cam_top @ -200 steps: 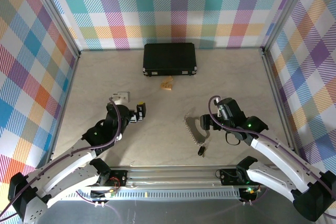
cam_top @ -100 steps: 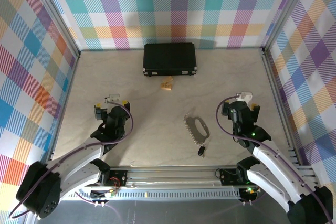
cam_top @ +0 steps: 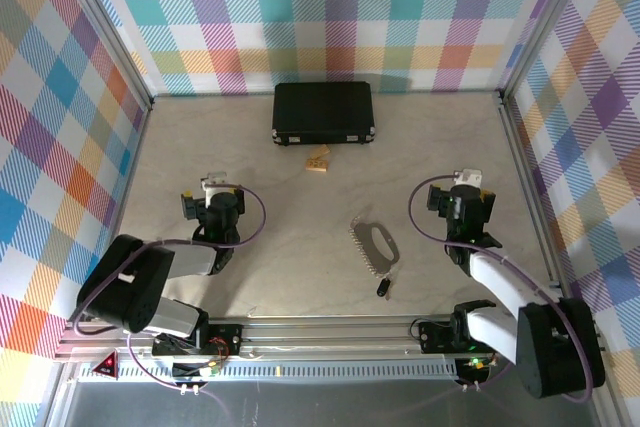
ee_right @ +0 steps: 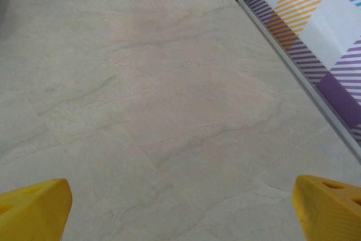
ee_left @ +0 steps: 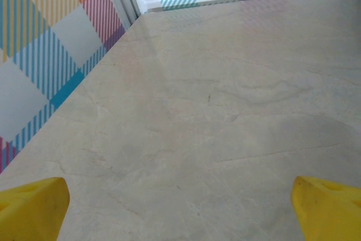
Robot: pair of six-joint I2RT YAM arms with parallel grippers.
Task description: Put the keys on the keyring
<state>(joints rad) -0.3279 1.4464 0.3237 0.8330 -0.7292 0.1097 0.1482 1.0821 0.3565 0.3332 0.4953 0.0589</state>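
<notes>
Silver keyring point(cam_top: 376, 244) lay flat, long axis slanting far-left to near-right, toothed edge facing the left gripper point(cam_top: 212, 193) (tiny black keys point(cam_top: 383, 288) sat just off its near end). Both lay nearer the right gripper point(cam_top: 460, 195), on its left. Both grippers' fingers were spread wide, holding nothing.

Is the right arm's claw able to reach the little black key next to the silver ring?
Probably yes. The right claw is open and empty. The black key lies in the open on the table, just in front of the keyring, and nothing stands between claw and key.
</notes>
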